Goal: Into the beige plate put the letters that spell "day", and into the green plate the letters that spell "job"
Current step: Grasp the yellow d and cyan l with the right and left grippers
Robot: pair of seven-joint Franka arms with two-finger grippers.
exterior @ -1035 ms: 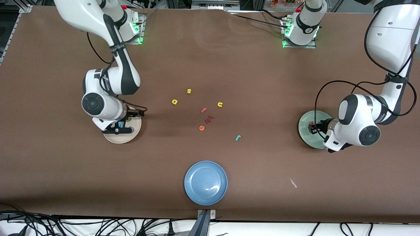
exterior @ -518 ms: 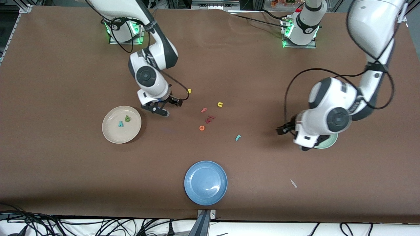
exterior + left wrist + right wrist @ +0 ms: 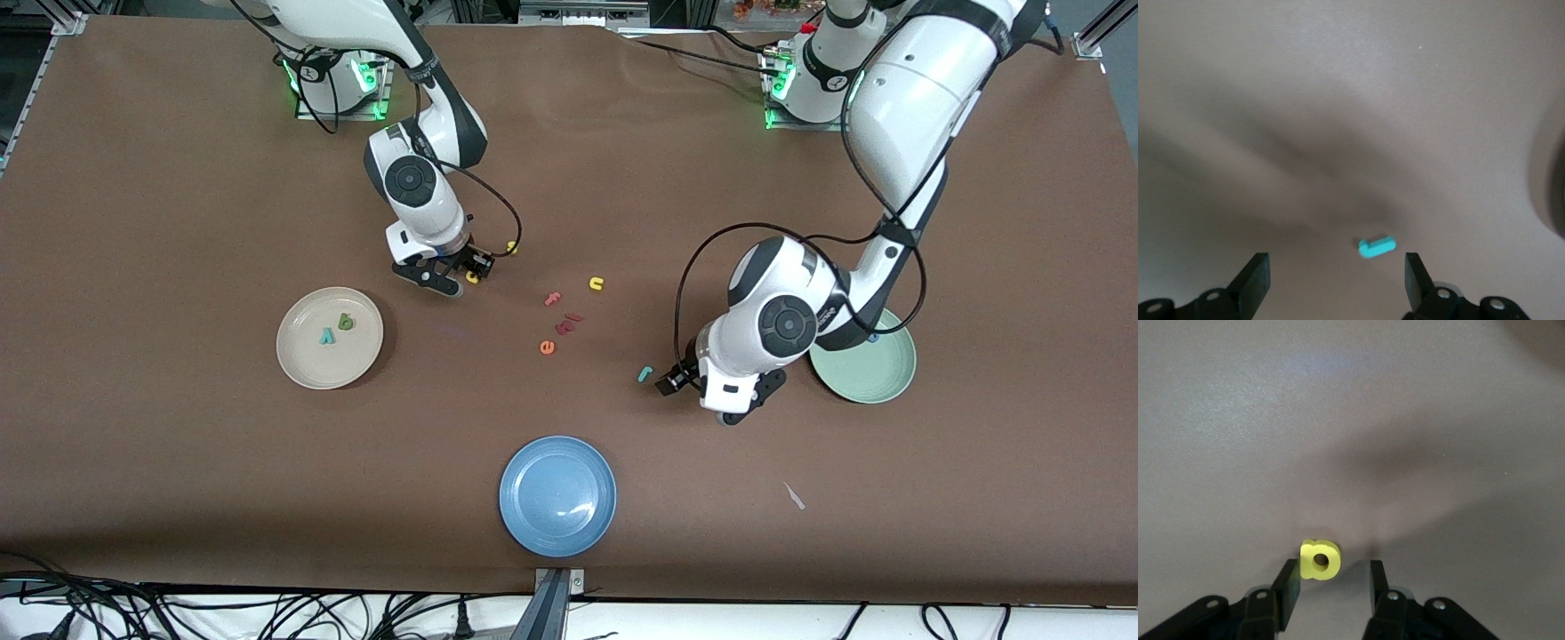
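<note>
The beige plate (image 3: 307, 360) lies toward the right arm's end and holds a teal y (image 3: 327, 336) and a green d (image 3: 345, 323). Just over the yellow a (image 3: 472, 277) (image 3: 1319, 560) hangs my right gripper (image 3: 449, 280) (image 3: 1333, 583). It is open, and the letter sits close against one fingertip (image 3: 1290, 583). My left gripper (image 3: 725, 404) (image 3: 1335, 273) hovers open above the teal j (image 3: 645, 374) (image 3: 1377, 247), which lies flat on the table between the fingers. The left arm hides part of the green plate (image 3: 876, 378), and a small blue letter (image 3: 874, 339) peeks out near the plate's middle.
Loose letters lie mid-table: yellow s (image 3: 512, 247), yellow u (image 3: 596, 284), orange f (image 3: 553, 299), dark red letters (image 3: 569, 322), orange e (image 3: 547, 348). A blue plate (image 3: 557, 495) sits near the front edge, with a white scrap (image 3: 794, 496) toward the left arm's end.
My right gripper left the beige plate, came down over the yellow a and narrowed. My left gripper left the green plate and swung over to the teal j.
</note>
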